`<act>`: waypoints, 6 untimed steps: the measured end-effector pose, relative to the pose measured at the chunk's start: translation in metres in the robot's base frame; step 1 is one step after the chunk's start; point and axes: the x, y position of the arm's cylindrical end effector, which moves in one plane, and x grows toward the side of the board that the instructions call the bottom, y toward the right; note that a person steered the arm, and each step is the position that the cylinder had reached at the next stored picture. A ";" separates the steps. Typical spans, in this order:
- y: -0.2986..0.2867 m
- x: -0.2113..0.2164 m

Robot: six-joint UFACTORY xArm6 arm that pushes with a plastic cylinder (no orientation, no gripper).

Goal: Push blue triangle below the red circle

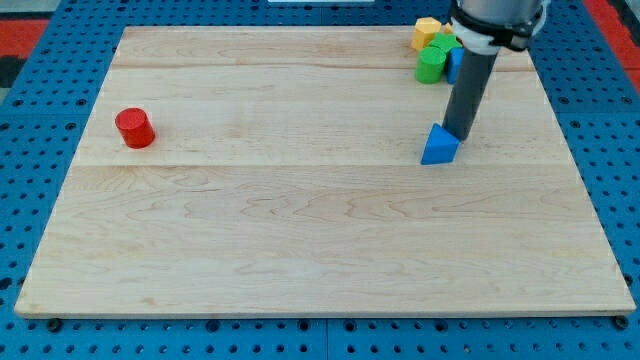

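Observation:
The blue triangle lies on the wooden board right of centre, in the upper half. The red circle, a short red cylinder, stands far off at the view's left. My tip is at the end of the dark rod, touching or just off the triangle's upper right side. The rod rises from there to the view's top right.
A cluster of blocks sits at the board's top right behind the rod: a yellow block, a green block and a blue block partly hidden. The blue pegboard table surrounds the board.

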 end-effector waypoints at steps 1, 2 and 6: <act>0.005 0.022; -0.026 0.028; -0.271 -0.029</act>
